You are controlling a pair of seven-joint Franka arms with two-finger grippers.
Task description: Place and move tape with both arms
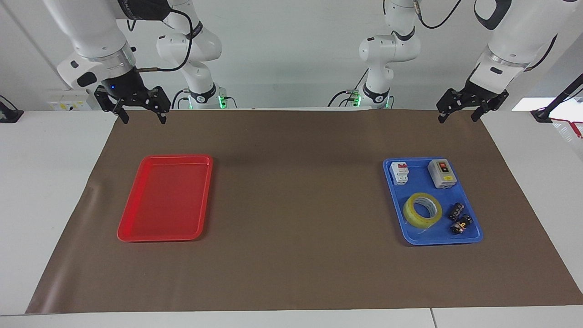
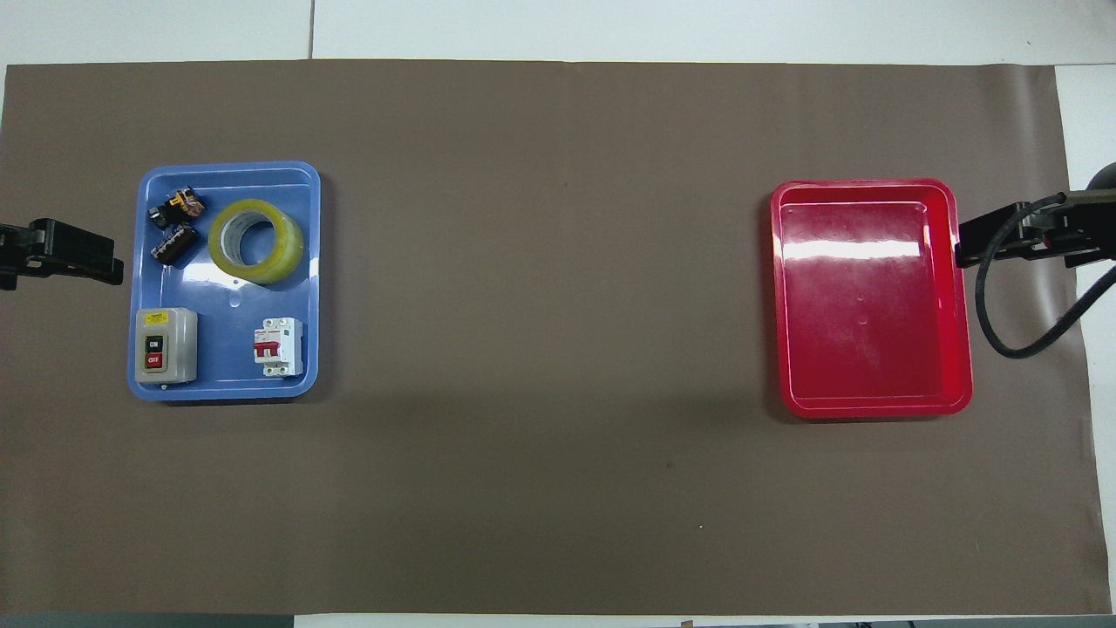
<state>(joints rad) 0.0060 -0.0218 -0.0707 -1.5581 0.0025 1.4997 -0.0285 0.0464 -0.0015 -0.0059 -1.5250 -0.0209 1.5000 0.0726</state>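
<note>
- The brown paper sheet (image 1: 291,273) covers most of the white surface (image 1: 41,182); its bare strip at the end farthest from the robots lies closest to the facing camera.
- A red tray (image 1: 136,230) lies on the sheet toward the right arm's end, with nothing in it.
- A blue tray (image 1: 473,234) lies on the sheet toward the left arm's end, well apart from the red one.
- The tape (image 1: 422,210), a yellow translucent roll with a whitish core, lies flat in the blue tray, in the half farther from the robots.
- Beside the tape in that half are two small black parts (image 1: 459,218), close together.
- In the tray's half nearer the robots stand a grey on/off switch box (image 1: 442,173) and a white circuit breaker (image 1: 400,173) with a red lever, apart from each other.
- The left tool (image 1: 463,114) hangs over the sheet, at the blue tray's end, fingers spread wide and holding nothing.
- The right tool (image 1: 142,117) hangs over the sheet, at the red tray's end, fingers likewise spread and holding nothing.
</note>
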